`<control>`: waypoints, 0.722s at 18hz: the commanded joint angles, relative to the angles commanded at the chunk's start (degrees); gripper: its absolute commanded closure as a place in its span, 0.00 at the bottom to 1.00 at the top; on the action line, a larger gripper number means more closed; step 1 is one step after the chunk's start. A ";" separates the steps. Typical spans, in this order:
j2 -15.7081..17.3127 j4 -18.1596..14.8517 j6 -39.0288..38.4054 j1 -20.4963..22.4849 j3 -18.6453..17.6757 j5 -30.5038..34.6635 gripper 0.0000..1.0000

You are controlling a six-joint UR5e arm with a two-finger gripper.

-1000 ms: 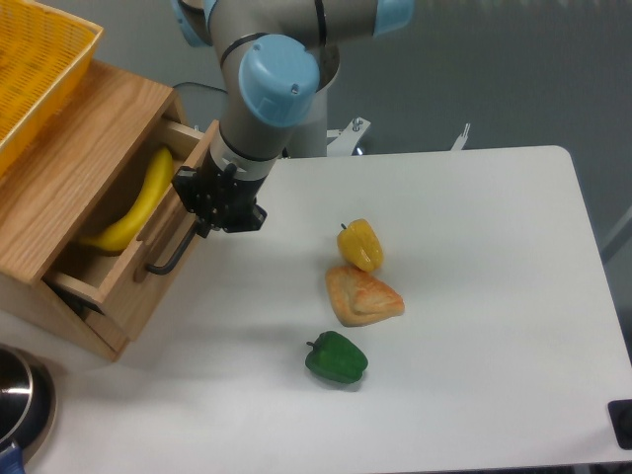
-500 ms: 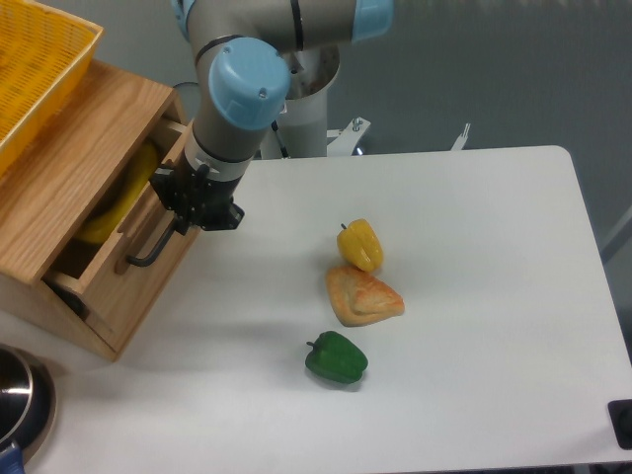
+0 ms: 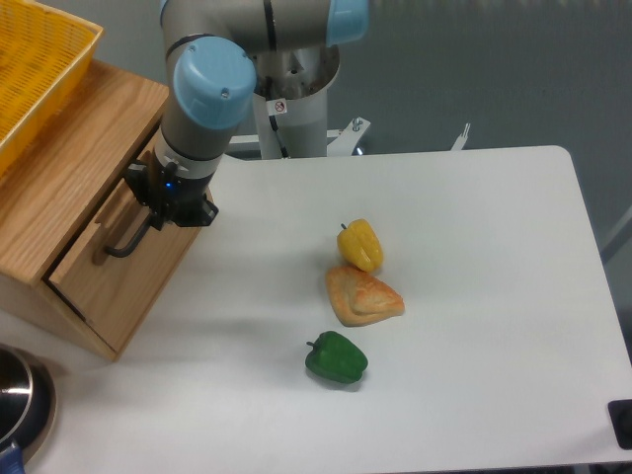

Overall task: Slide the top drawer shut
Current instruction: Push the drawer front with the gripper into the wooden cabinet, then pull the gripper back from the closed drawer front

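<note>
Tool (image 3: 158, 209): jaws closed; pressed at the black handle (image 3: 126, 240).
Top drawer (image 3: 117, 267): nearly flush.
Risk: overpushing could shove the cabinet (image 3: 59, 178).

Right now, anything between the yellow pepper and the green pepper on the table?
Yes. In the fixed camera view the orange-tan pastry lies between the yellow pepper and the green pepper, touching the yellow one and apart from the green.

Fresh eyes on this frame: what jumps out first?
The arm's black hand pressed against the top drawer of the oak cabinet at left, by its black bar handle; the drawer looks nearly or fully shut. Next, the food cluster mid-table: a yellow pepper touching a pastry, a green pepper just below. A yellow mesh basket sits atop the cabinet.
</note>
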 joint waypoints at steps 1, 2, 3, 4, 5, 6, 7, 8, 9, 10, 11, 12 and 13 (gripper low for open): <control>-0.09 0.00 0.00 0.00 0.00 0.00 1.00; -0.09 0.00 0.00 -0.09 0.00 -0.09 1.00; -0.09 0.00 0.00 -0.09 0.09 -0.09 1.00; 0.00 0.00 0.00 -0.09 0.09 -0.09 1.00; 0.00 0.00 0.00 -0.09 0.09 -0.09 1.00; -0.09 0.00 0.00 -0.09 0.17 0.00 1.00; -0.17 0.09 0.26 -0.09 0.18 0.00 0.98; -0.35 0.26 0.52 0.26 0.26 0.00 0.91; -0.53 0.44 0.61 0.70 0.61 0.09 0.79; -0.70 0.61 0.79 1.66 0.70 0.17 0.64; -0.70 0.70 1.05 3.15 0.70 0.61 0.60; -0.88 0.79 2.45 4.12 0.96 1.40 0.54; -1.57 0.70 4.29 5.17 1.40 2.36 0.47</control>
